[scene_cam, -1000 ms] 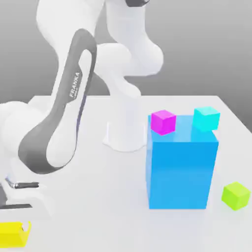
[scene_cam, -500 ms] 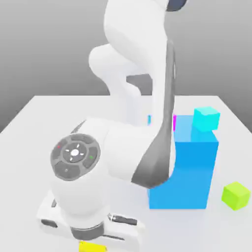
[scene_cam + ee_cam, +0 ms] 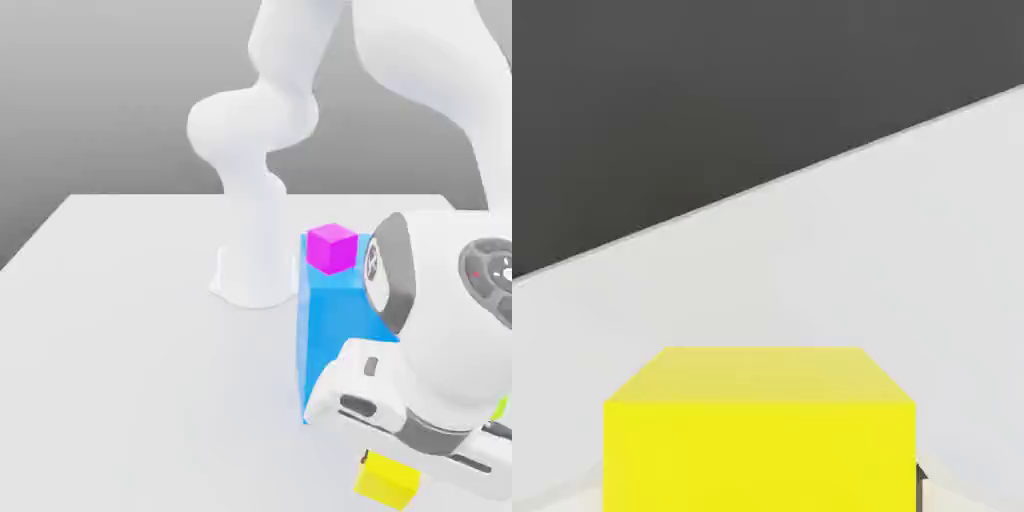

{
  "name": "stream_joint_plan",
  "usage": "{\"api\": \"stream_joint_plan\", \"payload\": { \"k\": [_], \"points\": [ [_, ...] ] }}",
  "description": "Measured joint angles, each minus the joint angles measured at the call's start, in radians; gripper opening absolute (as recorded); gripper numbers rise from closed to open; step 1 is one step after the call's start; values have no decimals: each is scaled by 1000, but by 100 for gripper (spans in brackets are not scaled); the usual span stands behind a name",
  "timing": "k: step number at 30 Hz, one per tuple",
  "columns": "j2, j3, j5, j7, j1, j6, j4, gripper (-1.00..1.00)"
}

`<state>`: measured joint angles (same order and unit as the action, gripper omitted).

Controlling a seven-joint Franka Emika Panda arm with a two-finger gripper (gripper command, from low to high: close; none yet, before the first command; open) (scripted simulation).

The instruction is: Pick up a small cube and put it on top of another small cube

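The small yellow cube [image 3: 388, 480] hangs under the hand at the front of the exterior view's right, off the table, with my gripper [image 3: 390, 470] shut on it. In the hand view the yellow cube [image 3: 762, 430] sits close up between the jaws, with white table [image 3: 842, 260] beyond it. Of the lime-green cube, just a thin sliver [image 3: 498, 408] peeks out behind the wrist at the exterior view's right edge. The hand is in front of the big blue block [image 3: 325, 330].
A magenta cube [image 3: 331, 247] rests on the big blue block's top corner. The arm's white base [image 3: 250, 270] stands behind the block. The wrist and hand [image 3: 440, 330] cover the block's right side. Open table [image 3: 130, 340] spreads across the exterior view's left.
The arm has swung from the exterior view's left to its right, carrying the yellow cube along the front. It now covers the cyan cube and most of the lime-green cube.
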<state>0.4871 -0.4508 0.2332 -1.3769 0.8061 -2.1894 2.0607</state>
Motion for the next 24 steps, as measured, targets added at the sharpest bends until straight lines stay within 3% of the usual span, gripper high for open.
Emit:
{"api": "stream_joint_plan", "payload": {
  "k": [5,9,16,24],
  "points": [
    [-32,19,-20,-196,134,13,-3,-100],
    [-86,21,-32,-405,228,-34,61,-100],
    [-210,13,-61,-792,391,-156,201,-100],
    [-385,-45,-140,-1247,462,-409,459,-100]
  ]
}}
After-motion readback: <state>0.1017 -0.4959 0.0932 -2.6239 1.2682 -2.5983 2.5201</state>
